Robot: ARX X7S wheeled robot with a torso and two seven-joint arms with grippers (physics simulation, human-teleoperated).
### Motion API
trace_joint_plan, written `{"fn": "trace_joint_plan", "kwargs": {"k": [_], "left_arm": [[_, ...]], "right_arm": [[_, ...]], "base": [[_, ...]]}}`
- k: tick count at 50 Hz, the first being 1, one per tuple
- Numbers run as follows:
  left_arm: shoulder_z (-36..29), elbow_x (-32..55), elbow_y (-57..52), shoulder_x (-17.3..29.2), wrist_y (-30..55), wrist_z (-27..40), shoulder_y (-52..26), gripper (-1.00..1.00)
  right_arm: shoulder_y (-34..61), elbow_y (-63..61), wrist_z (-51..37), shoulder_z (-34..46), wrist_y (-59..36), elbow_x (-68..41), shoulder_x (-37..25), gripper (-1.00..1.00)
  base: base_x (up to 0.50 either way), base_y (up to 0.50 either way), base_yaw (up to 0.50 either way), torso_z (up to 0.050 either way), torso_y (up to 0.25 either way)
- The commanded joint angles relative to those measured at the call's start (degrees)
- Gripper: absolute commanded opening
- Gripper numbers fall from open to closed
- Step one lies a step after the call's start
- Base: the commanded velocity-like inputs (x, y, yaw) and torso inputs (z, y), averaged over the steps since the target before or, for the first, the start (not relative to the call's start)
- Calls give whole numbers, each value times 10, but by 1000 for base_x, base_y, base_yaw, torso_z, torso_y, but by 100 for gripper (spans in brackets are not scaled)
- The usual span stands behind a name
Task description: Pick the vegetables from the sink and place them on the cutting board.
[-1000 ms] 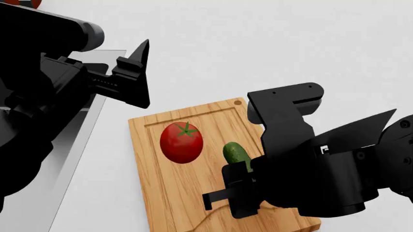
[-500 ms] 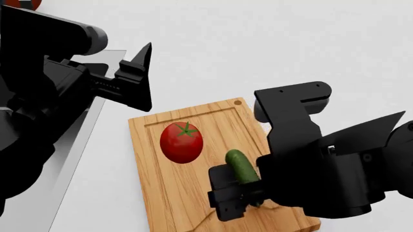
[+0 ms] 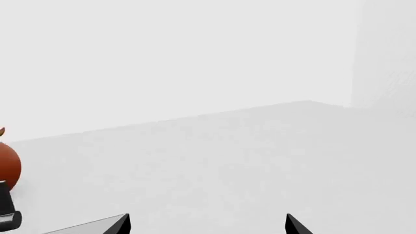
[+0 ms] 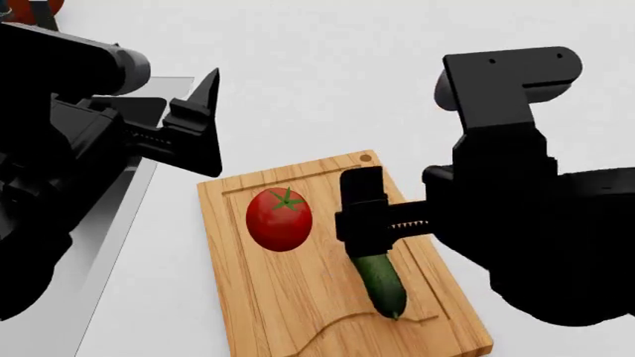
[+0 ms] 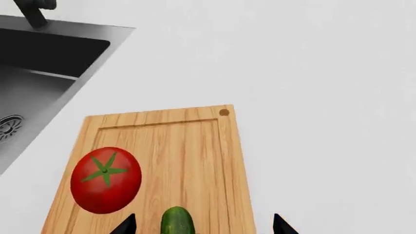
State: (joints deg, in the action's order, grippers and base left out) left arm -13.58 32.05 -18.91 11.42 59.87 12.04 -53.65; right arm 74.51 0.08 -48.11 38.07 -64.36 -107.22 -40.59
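Observation:
The red tomato [image 4: 279, 218] [image 5: 105, 179] with its green stem lies on the light wooden cutting board [image 4: 248, 297] [image 5: 195, 146]. The dark green cucumber [image 4: 380, 282] [image 5: 177, 224] lies lengthwise on the board beside it, near the wavy groove. My right gripper [image 5: 202, 225] hovers above the board, open, with the cucumber's end between its fingertips but apart from both. One of its fingers [image 4: 362, 212] shows above the cucumber in the head view. My left gripper [image 4: 201, 123] [image 3: 208, 225] is open and empty over the counter by the sink [image 5: 39, 83] [image 4: 119, 208].
The sink's basin holds a round drain [image 5: 7, 127], with a dark faucet [image 5: 32, 9] at its back. A round red-orange object [image 3: 8, 165] sits at the edge of the left wrist view. White countertop [image 4: 417, 89] surrounds the board.
My right gripper has let go of the cucumber and risen away from the board's near end. The cucumber now lies flat, closer to the wavy groove. The left gripper shifted slightly.

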Motion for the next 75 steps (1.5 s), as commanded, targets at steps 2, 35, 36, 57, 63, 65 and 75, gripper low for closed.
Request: {"fn": "trace_joint_plan", "kwargs": {"k": [2,35,36,57,63,65,75], "left_arm": [[20,-19,-44,-3,-24,26,40,100],[71,-30,-275,30,-326,-2,374,100],[71,-28,-279,32,-331,-5,379,100],[103,51,-382,60,-377,-1,403,100],[128,96,-404,74,-380,25,396,100],[122,104,-410,88,-389,37,393,100],[-6,128,-410,261,-541,195,345,100]], "right_arm": [[-94,-176,81,-70,141,195,-32,100],[-586,-410,189,-274,617,450,-47,100],[-586,-410,188,-275,618,448,-48,100],[-629,-547,97,-375,653,425,-118,100],[-646,-574,96,-406,677,427,-127,100],[-647,-585,94,-414,684,422,-131,100],[-683,-600,56,-374,833,469,-228,100]], "base": [[0,0,0,0,0],[0,0,0,0,0],[0,0,0,0,0],[0,0,0,0,0],[0,0,0,0,0],[0,0,0,0,0],[0,0,0,0,0]]}}
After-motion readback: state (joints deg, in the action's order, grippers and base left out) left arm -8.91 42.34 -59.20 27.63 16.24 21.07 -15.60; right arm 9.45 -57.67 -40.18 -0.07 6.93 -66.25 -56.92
